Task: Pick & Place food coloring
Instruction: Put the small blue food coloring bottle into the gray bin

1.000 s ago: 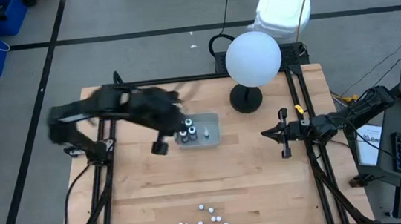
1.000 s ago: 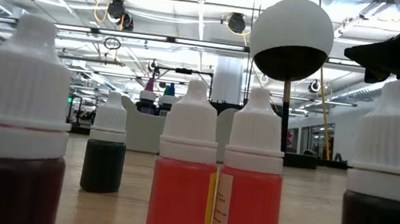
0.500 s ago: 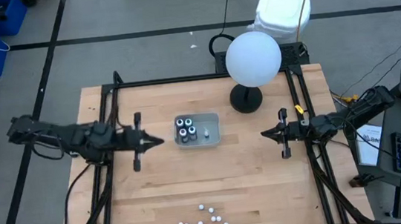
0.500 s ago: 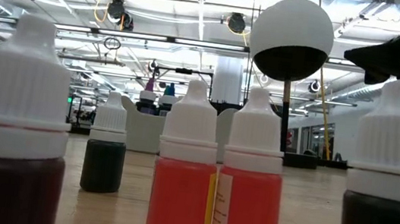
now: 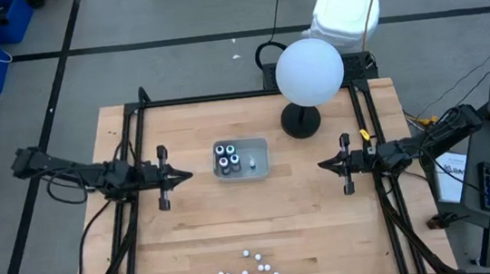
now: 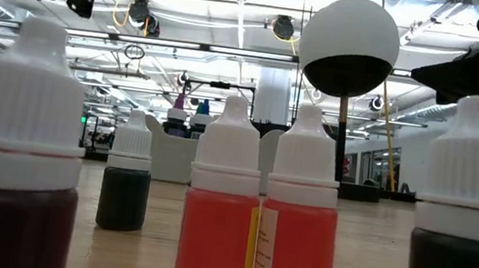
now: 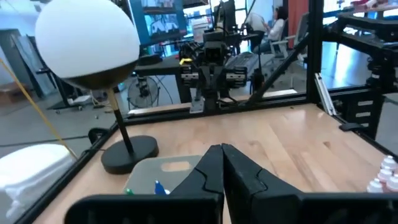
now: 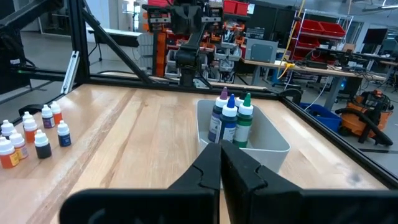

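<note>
Overhead, my left gripper [image 5: 182, 174] sits near the table's left edge with its fingers pressed together on nothing, and my right gripper [image 5: 324, 164] mirrors it near the right edge, equally pinched and empty. Between them stands the grey tray [image 5: 262, 161] with 4 or so food coloring bottles in it; the loose bottles [image 5: 248, 268] cluster by the table's front edge. To pick well I judge I must spread my fingers first, drop onto 1 cap at the cluster's rim, and avoid knocking its neighbours.

At table level, the red bottles [image 6: 256, 218] and dark ones show their colours, which the overhead hides, though the tray is missing here.

From my left wrist, fingers [image 7: 208, 171] meet tip to tip, pointed at the tray.

From my right wrist, the trayed bottles [image 8: 230, 118] show blue, purple and green caps.
</note>
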### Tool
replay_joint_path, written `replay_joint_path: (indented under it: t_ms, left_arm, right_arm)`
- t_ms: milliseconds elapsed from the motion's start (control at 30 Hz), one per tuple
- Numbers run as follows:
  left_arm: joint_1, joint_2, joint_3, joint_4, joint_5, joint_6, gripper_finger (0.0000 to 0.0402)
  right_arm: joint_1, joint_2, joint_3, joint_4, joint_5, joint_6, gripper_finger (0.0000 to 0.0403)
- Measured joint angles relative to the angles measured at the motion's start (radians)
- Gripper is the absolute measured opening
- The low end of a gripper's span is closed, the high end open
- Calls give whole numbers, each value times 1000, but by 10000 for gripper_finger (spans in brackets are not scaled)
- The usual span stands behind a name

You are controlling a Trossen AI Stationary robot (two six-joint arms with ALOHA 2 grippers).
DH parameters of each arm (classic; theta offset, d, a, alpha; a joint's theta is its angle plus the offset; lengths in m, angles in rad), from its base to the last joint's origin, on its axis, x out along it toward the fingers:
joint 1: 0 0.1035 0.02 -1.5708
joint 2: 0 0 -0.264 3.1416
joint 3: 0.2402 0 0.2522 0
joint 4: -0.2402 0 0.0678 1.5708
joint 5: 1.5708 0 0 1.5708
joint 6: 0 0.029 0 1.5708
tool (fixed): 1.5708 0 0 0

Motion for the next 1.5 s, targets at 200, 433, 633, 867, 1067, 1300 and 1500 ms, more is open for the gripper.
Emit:
replay_joint_path:
  t_ms: [200,433,633,867,1067,1300,1500]
  left_arm:
    - [0,-4,-65,29,11,8,12]
    - [0,-5,-73,82,12,-18,9]
    - [1,-4,-73,86,12,-3,38]
    - [1,-3,-73,102,20,7,46]
    - [1,-3,-73,110,20,7,46]
    - [1,-3,-73,112,21,-3,47]
    - [1,-3,-72,92,21,-3,47]
  right_arm:
    - [0,1,0,0,6,24,0]
    - [0,18,0,-20,-1,48,0]
    - [0,77,3,97,28,43,0]
    - [8,245,144,123,27,2,0]
    - [8,478,347,107,20,2,0]
    - [9,852,630,82,-1,28,0]
    - [21,1165,990,-207,-52,127,0]
